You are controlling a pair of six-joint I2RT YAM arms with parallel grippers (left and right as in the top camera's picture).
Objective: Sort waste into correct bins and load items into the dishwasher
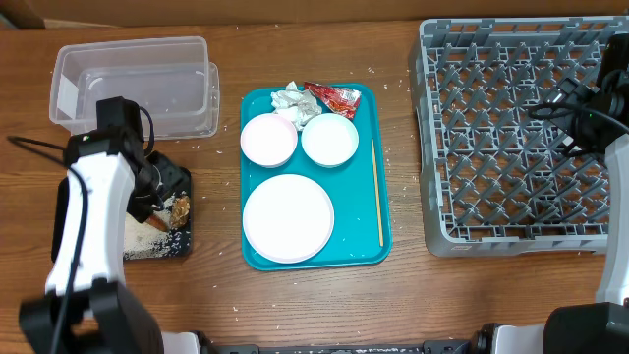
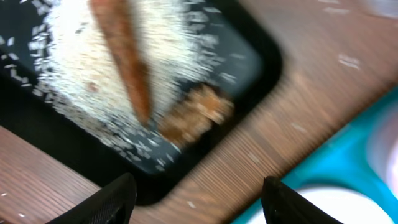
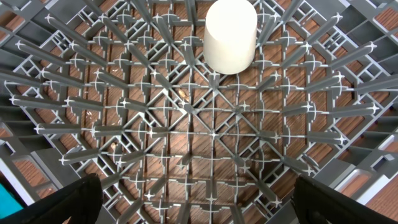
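The flat black tray (image 1: 180,177) holds white rice (image 2: 74,68), a brown sausage piece (image 2: 127,59) and a brown crumbly bit (image 2: 198,111). My left gripper (image 2: 196,199) is open and empty just above the tray's corner; it also shows in the overhead view (image 1: 149,195). The teal tray (image 1: 366,251) carries a crumpled napkin (image 1: 289,98), a red wrapper (image 1: 334,98), two bowls (image 1: 268,139) (image 1: 329,140), a plate (image 1: 288,217) and a wooden stick (image 1: 376,192). My right gripper (image 3: 199,199) is open and empty over the grey dish rack (image 1: 491,147). A white cup (image 3: 231,34) stands in the rack.
The clear plastic tub (image 1: 128,84) sits at the back left, behind the black tray. Rice grains are scattered on the wooden table around the teal tray. The right arm (image 1: 595,118) hides the cup in the overhead view.
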